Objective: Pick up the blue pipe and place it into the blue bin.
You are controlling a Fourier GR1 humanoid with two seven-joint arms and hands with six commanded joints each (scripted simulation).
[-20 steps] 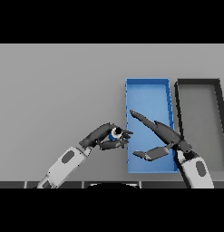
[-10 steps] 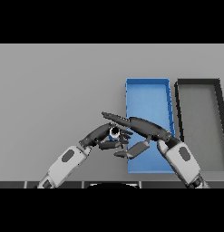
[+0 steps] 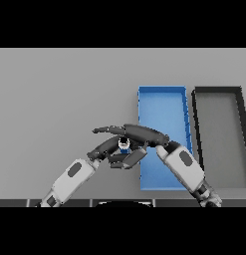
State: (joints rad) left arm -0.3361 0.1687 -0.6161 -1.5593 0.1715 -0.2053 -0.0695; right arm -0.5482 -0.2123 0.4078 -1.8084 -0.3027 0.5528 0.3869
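Left robot hand: curled round the pipe, just left of the blue bin.
Right robot hand: fingers straight, over the pipe.
Dark bin: right of blue.

text: none readable | labels: none | numbers: none | signs: none
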